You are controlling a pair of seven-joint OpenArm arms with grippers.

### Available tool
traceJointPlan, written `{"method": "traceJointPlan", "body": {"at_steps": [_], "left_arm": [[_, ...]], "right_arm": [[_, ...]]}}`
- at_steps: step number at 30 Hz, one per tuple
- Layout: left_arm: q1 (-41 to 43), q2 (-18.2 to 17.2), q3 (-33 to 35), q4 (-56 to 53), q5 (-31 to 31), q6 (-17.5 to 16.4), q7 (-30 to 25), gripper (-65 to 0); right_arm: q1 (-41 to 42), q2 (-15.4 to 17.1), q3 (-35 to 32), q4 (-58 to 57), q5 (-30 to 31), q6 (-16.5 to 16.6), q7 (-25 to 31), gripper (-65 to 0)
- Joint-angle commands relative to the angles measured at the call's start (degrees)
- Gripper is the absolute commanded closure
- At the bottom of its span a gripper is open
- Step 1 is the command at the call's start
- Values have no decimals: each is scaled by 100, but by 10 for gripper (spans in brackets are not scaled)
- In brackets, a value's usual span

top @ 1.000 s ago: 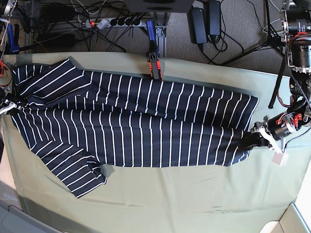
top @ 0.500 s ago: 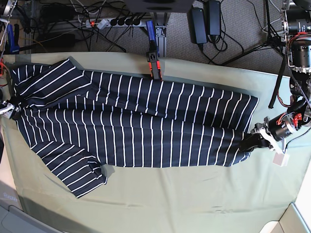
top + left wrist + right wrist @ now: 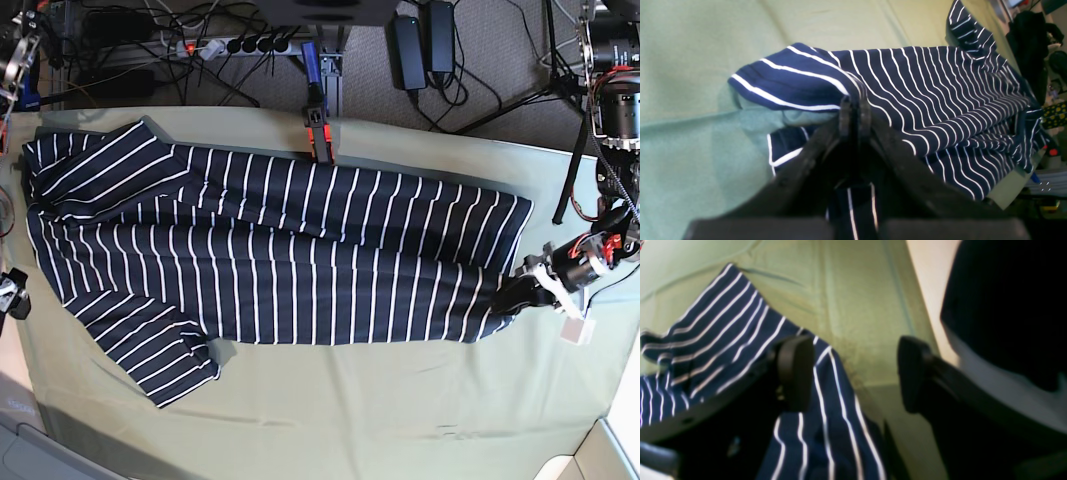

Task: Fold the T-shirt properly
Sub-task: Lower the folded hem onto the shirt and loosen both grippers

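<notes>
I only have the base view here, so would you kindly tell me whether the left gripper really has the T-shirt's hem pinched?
Observer: Yes. In the left wrist view the left gripper has its jaws shut on a raised fold of the T-shirt.
Operator: Thank you. Is the hem lifted off the green cloth there?
Observer: Partly. The fold beside the jaws arches up, with the green cloth showing under it.
Operator: And is the right gripper gripping anything?
Observer: No. In the right wrist view the right gripper stands open, striped fabric lying by one finger only.
</notes>
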Motion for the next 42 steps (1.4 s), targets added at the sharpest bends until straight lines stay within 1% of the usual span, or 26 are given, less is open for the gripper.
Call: {"method": "traceJointPlan", "body": {"at_steps": [1, 6, 9, 12, 19, 24, 25, 26, 27, 28, 30, 31, 38, 40, 42], "left_arm": [[-122, -98, -39, 101, -116, -154, -127, 0], [-122, -98, -39, 101, -118, -154, -98, 0], [-122, -98, -39, 101, -127, -154, -92, 0], [-125, -98, -39, 103, -142, -154, -94, 0], [-125, -98, -39, 101, -160, -154, -94, 0], [-122, -98, -39, 101, -155, -154, -92, 0], [-122, -98, -39, 101, -157, -154, -92, 0], [-122, -98, -39, 101, -157, -154, -94, 0], [-122, -98, -39, 101, -157, -154, -94, 0], [-122, -98, -39, 101, -157, -154, -96, 0], [-122, -98, -39, 101, -157, -154, -94, 0], [-122, -96, -39, 101, -160, -154, -96, 0], [-122, -98, -39, 101, -160, -154, -94, 0], [-122, -101, -39, 101, -157, -154, -90, 0], [-122, -101, -39, 111, -162, -154, -92, 0]], "right_arm": [[234, 72, -26, -116, -37, 299, 181, -392], [763, -271, -98, -1224, -295, 299, 623, -392], [831, -437, -101, -1578, -520, 306, 833, -392], [824, -608, -103, -1637, -776, 304, 901, -392], [826, -907, -103, -1635, -800, 328, 898, -392], [826, -966, -103, -1635, -798, 326, 901, -389], [826, -962, -103, -1633, -802, 326, 901, -377], [826, -962, -103, -1631, -802, 326, 901, -335], [826, -964, -103, -1628, -802, 326, 909, -270], [824, -964, -103, -1628, -800, 326, 966, -189], [824, -964, -103, -1628, -798, 326, 1147, -9], [824, -964, -103, -1628, -796, 326, 1169, 0], [758, -962, -103, -1366, -776, 330, 1088, 0], [621, -946, -103, -1069, -634, 352, 903, 0], [426, -914, -101, -675, -415, 352, 577, 0]]}}
